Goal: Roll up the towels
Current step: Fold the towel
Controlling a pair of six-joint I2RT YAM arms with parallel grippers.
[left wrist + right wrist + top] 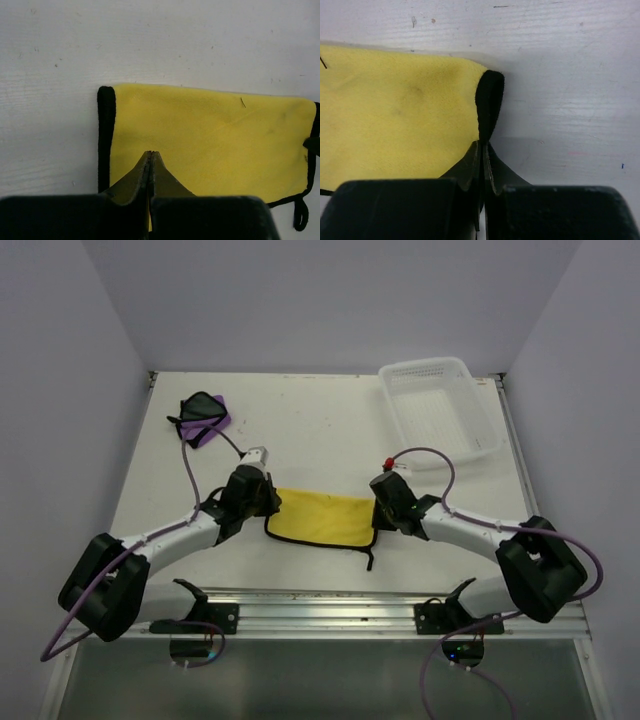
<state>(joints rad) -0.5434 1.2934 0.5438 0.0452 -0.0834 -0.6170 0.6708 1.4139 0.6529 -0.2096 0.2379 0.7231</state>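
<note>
**Table** [320, 425]: white, with both arms mounted at its near edge.

**Basket** [440, 410]: white plastic, at the far right corner. It holds nothing and is well apart from both cloths.

**Yellow towel** [322, 518]: lies flat as a wide strip at the near centre, between the two arms. No turn of a roll is visible anywhere along it. Its black loop trails off the near right corner.

**Purple towel** [203, 418]: folded into a small, flat packet at the far left, not touched by either arm.

**Left gripper** [151, 156]: jaws pressed together at the towel's left end. A sliver of yellow shows between them, but they hold nothing.

**Right gripper** [483, 146]: jaws closed on the black edging at the right end, which lifts up into the tips.

**Finding:** the task is under way, with the yellow towel folded in half. Only the right end of the yellow cloth is gripped, but rolling is not begun. The purple cloth is already folded.
</note>
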